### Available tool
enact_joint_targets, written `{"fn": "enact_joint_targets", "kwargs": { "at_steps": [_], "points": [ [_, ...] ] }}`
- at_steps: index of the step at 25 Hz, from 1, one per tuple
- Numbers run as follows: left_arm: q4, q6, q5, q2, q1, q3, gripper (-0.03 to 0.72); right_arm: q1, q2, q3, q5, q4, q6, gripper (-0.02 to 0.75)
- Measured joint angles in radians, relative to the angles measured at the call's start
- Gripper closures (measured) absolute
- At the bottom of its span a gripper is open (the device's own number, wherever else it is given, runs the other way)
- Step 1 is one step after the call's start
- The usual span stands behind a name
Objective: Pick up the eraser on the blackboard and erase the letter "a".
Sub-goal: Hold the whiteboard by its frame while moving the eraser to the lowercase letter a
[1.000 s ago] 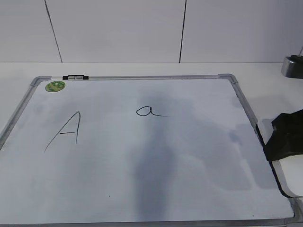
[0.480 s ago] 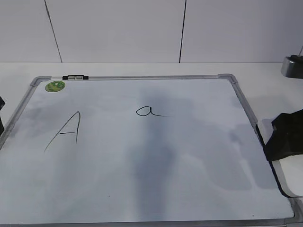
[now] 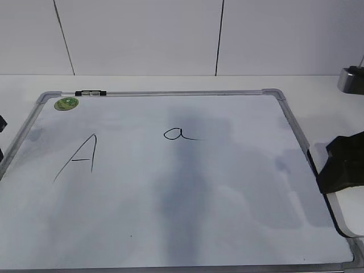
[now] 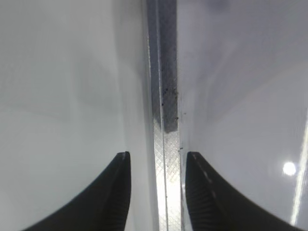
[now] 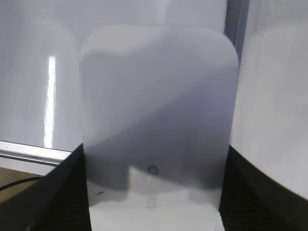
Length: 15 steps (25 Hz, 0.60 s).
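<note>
Eraser off the blackboard yet, or what changed in the last second? (that's tomk asking)

me: Honestly, not much on the eraser's side. The eraser lies at the blackboard's right edge, partly over the frame. My right gripper has its fingers pressed against both long sides of it. From the wrist cam I can't tell if they're actually squeezing or only touching. That arm looks parked exactly where it was a second ago.

tomk: so what moved then?

me: The left arm. A second ago it wasn't in the exterior shot at all. Then a dark bit poked in at the blackboard's left edge, and now only a sliver shows there, but it seems to be opening its fingers and moving in. Its wrist cam shows the left gripper with fingers spread and nothing between them, straddling the frame on that left side.

tomk: does that matter for the task?

me: I think so, it's moving in to hold the blackboard's left frame. The letter "a" is untouched, up in the blackboard's upper middle, well apart from the eraser. The capital A sits further left. My guess is I'm in the grasp step: confirm the grip, lift, then carry it across to the "a".
</note>
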Motion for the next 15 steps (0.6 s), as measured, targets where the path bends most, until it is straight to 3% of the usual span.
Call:
{"fn": "enact_joint_targets", "kwargs": {
  "at_steps": [15],
  "points": [
    [-0.023, 0.008, -0.018, 0.055, 0.0, -0.002, 0.454, 0.0, 0.0, 0.0, 0.0, 0.0, 0.0, 0.197]
  ]
}}
